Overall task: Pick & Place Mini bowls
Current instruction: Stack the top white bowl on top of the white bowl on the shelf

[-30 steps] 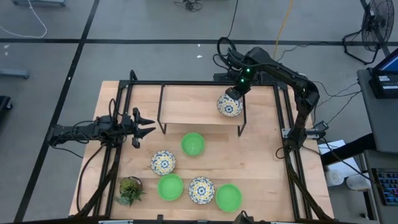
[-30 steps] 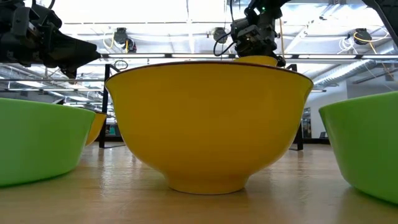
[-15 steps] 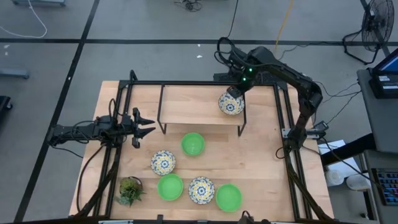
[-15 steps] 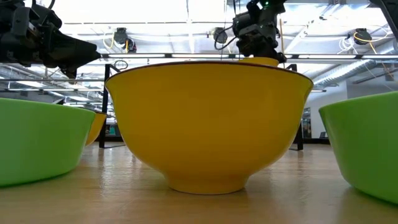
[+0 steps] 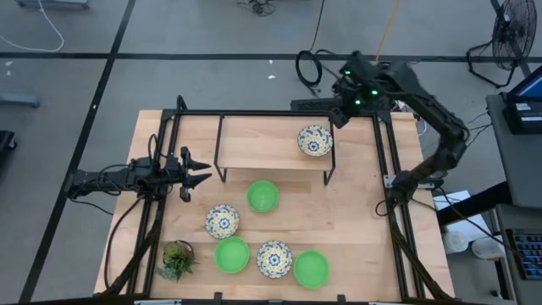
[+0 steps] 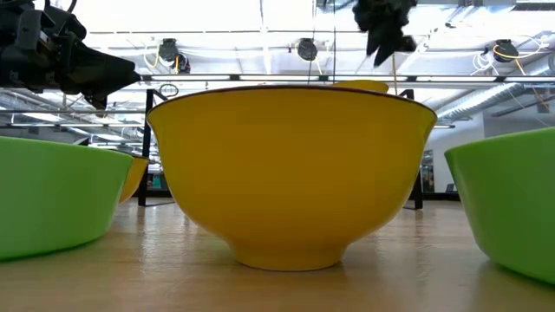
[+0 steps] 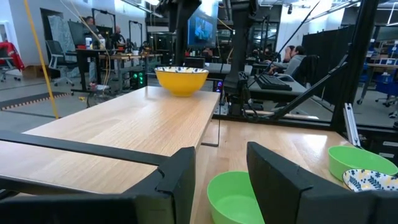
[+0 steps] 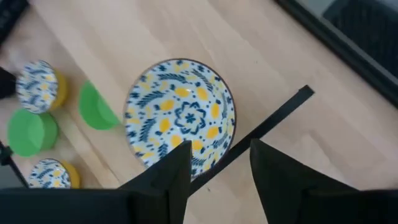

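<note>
One floral mini bowl (image 5: 314,140) stands upright on its foot at the right end of the raised wooden shelf (image 5: 262,140); the right wrist view looks down into the same bowl (image 8: 180,118). My right gripper (image 5: 343,113) hangs open above and just beyond it, touching nothing. On the table below lie two more floral bowls (image 5: 222,221) (image 5: 274,258) and three green bowls (image 5: 262,196) (image 5: 231,254) (image 5: 311,268). My left gripper (image 5: 200,170) waits open at the table's left, level, pointing right.
A small spiky potted plant (image 5: 177,258) stands at the near left corner. Black frame rails (image 5: 385,169) run along the table's sides and the shelf stands on its own legs. In the low view a yellow bowl (image 6: 290,173) fills the middle between two green ones.
My right gripper has let go of the floral bowl on the shelf, risen, and drawn back toward the table's far right corner. The bowl stays upright on the shelf where it was set.
</note>
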Controlling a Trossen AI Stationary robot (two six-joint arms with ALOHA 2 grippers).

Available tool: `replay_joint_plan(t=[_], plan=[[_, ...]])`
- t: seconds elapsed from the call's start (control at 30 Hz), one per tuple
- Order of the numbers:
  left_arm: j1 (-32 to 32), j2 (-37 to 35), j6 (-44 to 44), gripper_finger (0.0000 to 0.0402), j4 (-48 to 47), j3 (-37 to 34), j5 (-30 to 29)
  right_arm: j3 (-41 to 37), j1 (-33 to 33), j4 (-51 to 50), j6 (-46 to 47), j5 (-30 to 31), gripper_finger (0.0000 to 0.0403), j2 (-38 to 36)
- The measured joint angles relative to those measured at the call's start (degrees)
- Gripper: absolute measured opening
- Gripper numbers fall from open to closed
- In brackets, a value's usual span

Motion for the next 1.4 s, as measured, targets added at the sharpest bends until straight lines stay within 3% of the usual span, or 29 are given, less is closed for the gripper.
replay_joint_plan(t=[0.27,0.47,0.97,1.2,1.4], plan=[[0.01,-0.02,0.0,0.0147,0.0,0.0,-0.01,0.0,6.17,1.28,-0.05,-0.02,0.015,-10.09],[-0.01,0.0,0.0,0.0147,0.02,0.0,-0.01,-4.86,17.64,9.99,1.54,-0.08,0.015,-18.2],[-0.01,-0.02,0.0,0.0147,0.02,0.0,-0.01,-59.56,46.42,68.0,1.89,-0.46,0.015,-41.68],[0.0,-0.01,0.0,0.0147,0.02,0.0,-0.01,-81.89,55.47,101.86,-0.3,-11.08,0.015,-42.96],[-0.01,-0.02,0.0,0.0147,0.02,0.0,-0.01,-94.8,58.46,114.23,-2.43,-11.95,0.0149,-42.82]])
